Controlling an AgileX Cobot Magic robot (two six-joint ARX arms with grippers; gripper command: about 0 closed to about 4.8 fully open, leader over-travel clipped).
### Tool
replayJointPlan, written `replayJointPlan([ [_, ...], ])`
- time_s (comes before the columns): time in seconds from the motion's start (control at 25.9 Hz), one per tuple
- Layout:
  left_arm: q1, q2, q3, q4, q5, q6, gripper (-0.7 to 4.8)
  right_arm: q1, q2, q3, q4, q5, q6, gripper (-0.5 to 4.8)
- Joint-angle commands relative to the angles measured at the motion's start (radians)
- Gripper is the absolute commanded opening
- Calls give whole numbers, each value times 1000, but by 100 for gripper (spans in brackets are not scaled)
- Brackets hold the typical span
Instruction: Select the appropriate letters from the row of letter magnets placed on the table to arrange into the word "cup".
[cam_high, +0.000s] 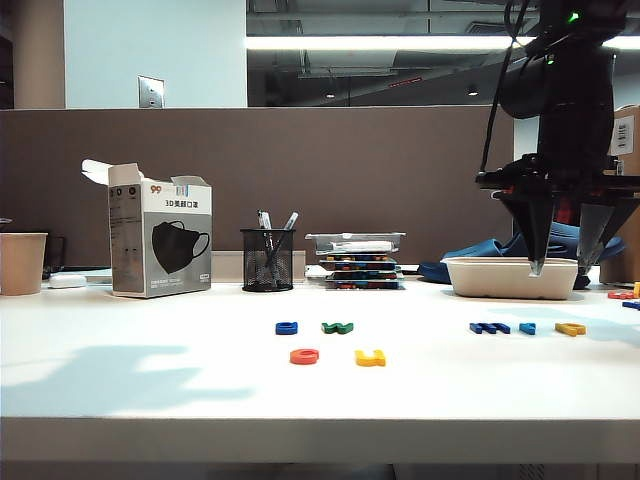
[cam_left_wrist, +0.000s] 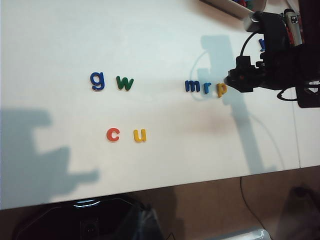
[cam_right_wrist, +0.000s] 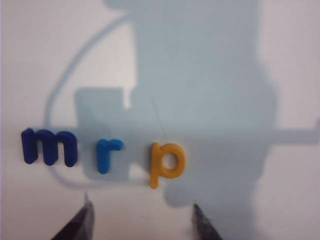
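Right end effector (cam_right_wrist: 140, 220) (parted) above "p" (cam_right_wrist: 167, 162).

c (cam_left_wrist: 113, 134) red-orange; u (cam_left_wrist: 140, 135), p (cam_right_wrist: 166, 162) yellow; g (cam_left_wrist: 97, 80), m (cam_right_wrist: 48, 147) dark blue; w (cam_left_wrist: 124, 83) green; r (cam_right_wrist: 107, 154) blue; table (cam_left_wrist: 165, 35) white

Red-orange c (cam_left_wrist: 113, 134) and yellow u (cam_left_wrist: 140, 135) flat, side by side, nearer table (cam_high: 140, 370) front. Yellow p (cam_right_wrist: 166, 163) flat at right end of m-r-p group, back row.

White table (cam_high: 120, 400), letter magnets (cam_left_wrist: 150, 85), mask box (cam_high: 160, 245), pen cup (cam_high: 267, 260)
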Motion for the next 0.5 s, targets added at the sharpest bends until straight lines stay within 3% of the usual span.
replayJointPlan([
  [0.04,-1,-3,3,10,0,-2,-5,-19,-2,4,8,-18,-18,248],
  [0.31,-1,-3,3,10,0,-2,-5,-59,-2,-20,34,-86,-37,249],
  [0.5,-1,-3,3,10,0,-2,-5,-59,-2,-153,113,-93,-37,253],
])
